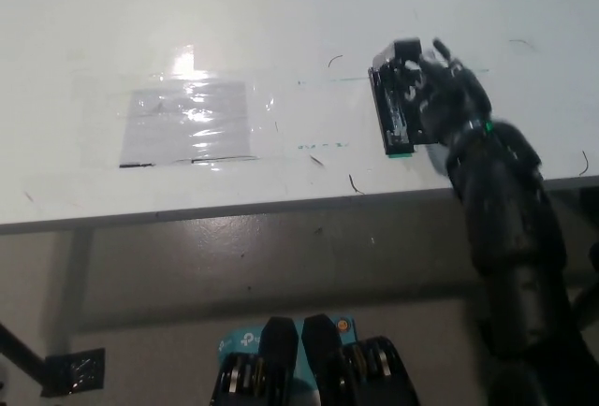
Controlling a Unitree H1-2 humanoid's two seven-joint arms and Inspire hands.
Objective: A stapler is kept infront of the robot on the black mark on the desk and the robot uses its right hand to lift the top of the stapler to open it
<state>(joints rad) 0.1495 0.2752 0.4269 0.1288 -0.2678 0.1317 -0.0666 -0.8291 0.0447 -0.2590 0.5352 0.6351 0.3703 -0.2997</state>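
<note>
black stapler with teal trim [394, 111] lies near the white desk's [281, 13] front edge, long axis running front-to-back. black right hand [447, 97] is raised above the desk, fingers over its far end.

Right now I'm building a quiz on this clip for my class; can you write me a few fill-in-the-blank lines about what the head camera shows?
1. The stapler lies on a white ____.
2. The hand at the stapler is ____ in colour.
3. A clear taped sheet lies to the picture's ____ of the stapler.
4. The robot's ____ hand is not in view.

Missing words: desk; black; left; left
</note>
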